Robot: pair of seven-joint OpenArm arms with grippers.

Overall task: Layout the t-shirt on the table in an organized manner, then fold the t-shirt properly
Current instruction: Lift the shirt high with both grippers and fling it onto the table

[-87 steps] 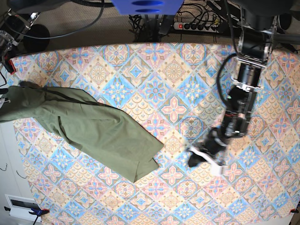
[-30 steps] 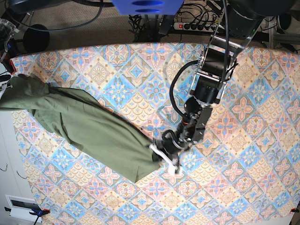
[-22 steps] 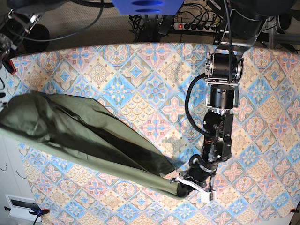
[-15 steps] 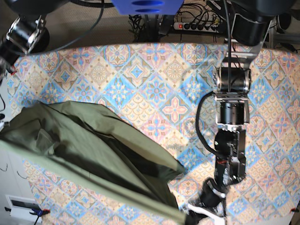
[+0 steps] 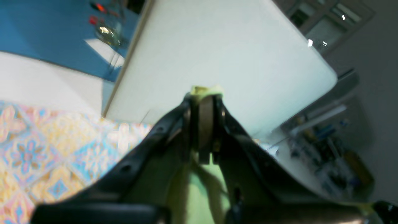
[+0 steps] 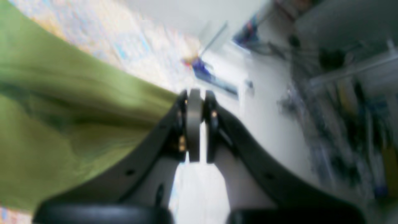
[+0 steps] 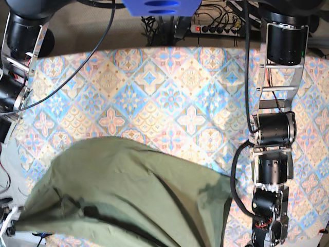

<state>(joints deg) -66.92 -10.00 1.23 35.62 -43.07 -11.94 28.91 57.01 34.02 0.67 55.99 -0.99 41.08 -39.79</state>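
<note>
The olive-green t-shirt [image 7: 128, 195] is raised and spread wide across the near part of the table [image 7: 154, 92], billowing between both arms. My left gripper [image 5: 203, 99] is shut, with a nub of green cloth [image 5: 205, 90] poking past its tips and more fabric under the fingers. In the base view that left arm [image 7: 271, 180] reaches down at the right, its gripper below the frame edge. My right gripper [image 6: 194, 99] is shut on the t-shirt's edge [image 6: 77, 102], which stretches away to the left. The shirt's left corner [image 7: 20, 221] reaches the base view's bottom left.
A power strip [image 7: 216, 28] and cables lie on the floor behind the table. A blue part [image 7: 162, 6] hangs at the top centre. The right arm's links [image 7: 18, 56] stand along the table's left edge. A pale flat panel [image 5: 217, 46] and cluttered shelves lie beyond the table.
Both arms have drawn toward the near edge and lifted. The t-shirt went from a bunched strip at the left to a wide raised sheet across the front.
</note>
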